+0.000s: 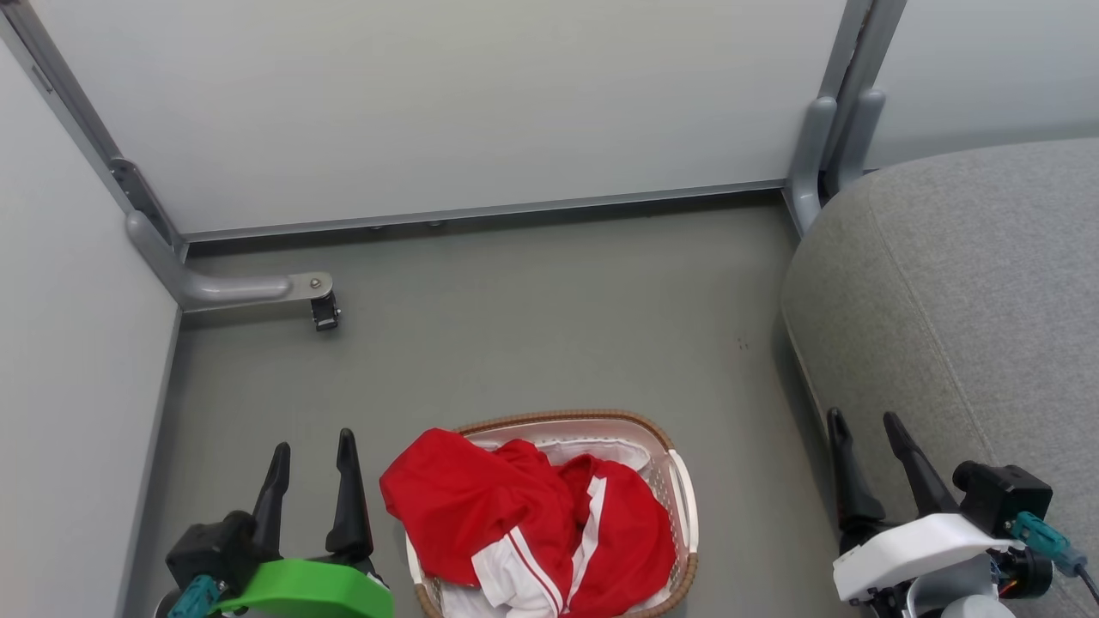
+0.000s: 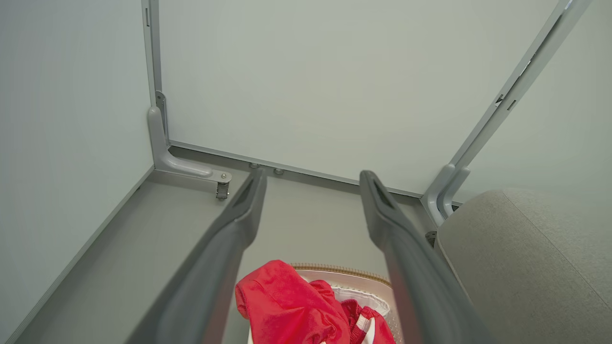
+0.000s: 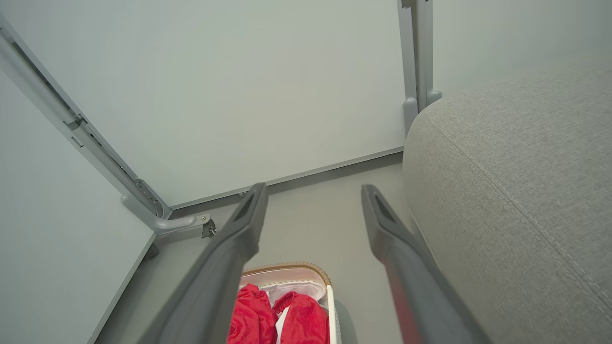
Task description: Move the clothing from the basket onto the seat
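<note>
Clothing (image 1: 515, 515) heaped in basket (image 1: 684, 489), draping over its left rim; left tool (image 1: 313, 442) left of basket, right tool (image 1: 863, 418) right of basket, both spread, empty.

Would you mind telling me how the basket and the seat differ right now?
The basket is white perforated plastic, brown-rimmed; the seat is grey fabric. The basket is far smaller than the seat. The basket holds red clothing; the visible seat bears none. Both have rounded edges.
</note>
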`<state>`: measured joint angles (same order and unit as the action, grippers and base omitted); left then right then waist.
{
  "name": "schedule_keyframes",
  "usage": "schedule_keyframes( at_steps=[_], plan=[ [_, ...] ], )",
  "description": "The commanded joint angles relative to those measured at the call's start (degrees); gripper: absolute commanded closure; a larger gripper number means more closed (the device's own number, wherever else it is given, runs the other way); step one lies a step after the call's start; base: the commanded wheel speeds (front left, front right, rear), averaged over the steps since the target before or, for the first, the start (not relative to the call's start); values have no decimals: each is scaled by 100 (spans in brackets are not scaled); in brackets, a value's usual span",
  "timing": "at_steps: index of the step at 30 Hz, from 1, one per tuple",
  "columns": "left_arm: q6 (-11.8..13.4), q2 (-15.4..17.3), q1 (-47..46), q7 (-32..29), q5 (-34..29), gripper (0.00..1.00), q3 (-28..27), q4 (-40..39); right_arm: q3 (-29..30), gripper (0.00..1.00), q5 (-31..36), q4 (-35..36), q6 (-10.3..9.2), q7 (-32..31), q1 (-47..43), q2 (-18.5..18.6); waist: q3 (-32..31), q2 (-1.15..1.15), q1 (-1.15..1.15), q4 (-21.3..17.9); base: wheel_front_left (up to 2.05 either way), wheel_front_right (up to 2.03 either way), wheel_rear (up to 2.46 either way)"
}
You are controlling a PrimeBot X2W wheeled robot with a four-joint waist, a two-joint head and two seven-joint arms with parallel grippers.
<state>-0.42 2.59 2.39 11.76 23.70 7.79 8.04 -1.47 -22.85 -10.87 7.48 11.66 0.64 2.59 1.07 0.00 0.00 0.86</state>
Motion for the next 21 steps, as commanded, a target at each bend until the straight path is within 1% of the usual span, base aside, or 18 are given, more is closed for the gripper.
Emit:
schedule_keyframes(
  at_steps=[1,13,21],
  plan=[
    [36,37,84,51,-168,0,25,0,-13,0,148,13,2,67,-18,32,4,0,0,2,0,0,0],
    [127,41,124,200,-633,0,125,68,-43,0,698,-3,2,212,-30,38,40,0,0,9,0,0,0],
    [145,43,145,277,-912,0,203,152,-75,0,1009,-4,2,289,-62,42,60,0,0,19,0,0,0]
  ],
)
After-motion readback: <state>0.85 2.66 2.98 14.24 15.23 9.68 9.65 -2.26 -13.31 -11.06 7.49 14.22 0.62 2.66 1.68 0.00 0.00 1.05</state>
